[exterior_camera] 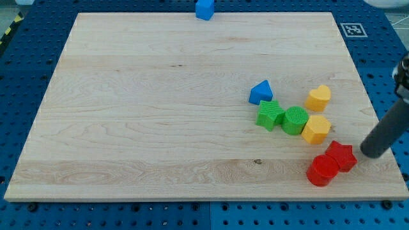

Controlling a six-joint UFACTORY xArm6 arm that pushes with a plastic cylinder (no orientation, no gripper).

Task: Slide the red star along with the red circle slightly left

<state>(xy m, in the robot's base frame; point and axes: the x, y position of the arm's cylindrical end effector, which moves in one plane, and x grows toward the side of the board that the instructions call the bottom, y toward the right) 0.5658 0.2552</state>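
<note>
End effector: our straight dark rod, no jaws to open or close and nothing held; my tip (370, 152) rests on the table (160, 115) at the right side, near edge, just to the right of the red star (341, 156) with a narrow gap showing between them. The red star lies near the table's near right corner; the red circle (321, 170) sits touching it on its left and slightly nearer to us. Just beyond this pair, farther from us, we record a yellow block (316, 129) of roughly hexagonal outline, its near edge close to the red star. Touching the yellow block's left side is the green circle (295, 120), and touching that in turn, further left, a green block (271, 115) of blocky outline whose exact shape we cannot make out. Farther back and left of this row, a blue triangle (261, 92) stands just behind the green block. To the right of the blue triangle, apart from it, a yellow heart (318, 98) lies behind the yellow hexagonal block, not touching it. Well apart from everything else, a blue block (204, 9) sits at the far edge of the table, around its middle, shape unclear. The table itself is a pale wooden board on a blue perforated base (383, 51).
</note>
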